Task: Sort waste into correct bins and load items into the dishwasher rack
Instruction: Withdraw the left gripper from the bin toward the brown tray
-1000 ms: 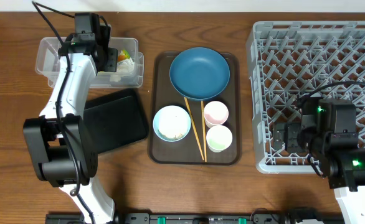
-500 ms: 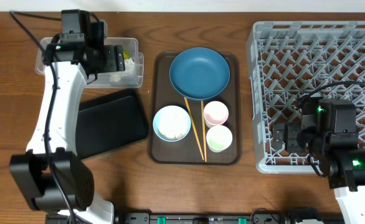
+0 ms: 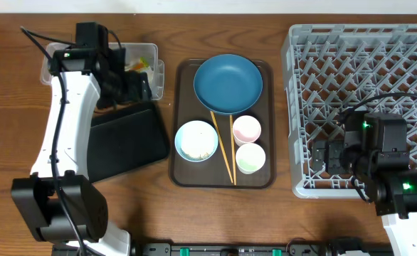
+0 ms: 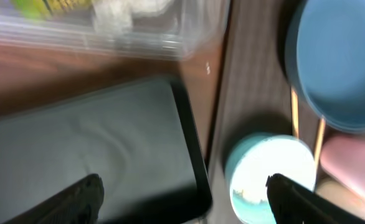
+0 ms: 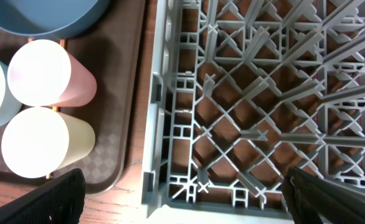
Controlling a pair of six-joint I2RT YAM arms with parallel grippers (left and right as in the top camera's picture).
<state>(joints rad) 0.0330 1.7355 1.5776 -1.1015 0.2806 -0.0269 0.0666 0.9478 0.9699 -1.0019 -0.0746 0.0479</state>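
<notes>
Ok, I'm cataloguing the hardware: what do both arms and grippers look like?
The left arm has white shells, black joints and a black cable. The right arm is mostly black with green lights. The left gripper and right gripper are black.

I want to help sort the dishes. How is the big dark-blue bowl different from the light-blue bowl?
The dark-blue bowl is wider; the light-blue bowl is clearly smaller. The dark-blue bowl is dark blue inside; the light-blue bowl is white inside. The dark-blue bowl sits at the far end of the brown tray; the light-blue bowl sits nearer, on its left side. Both are round and stand upright on that tray.
</notes>
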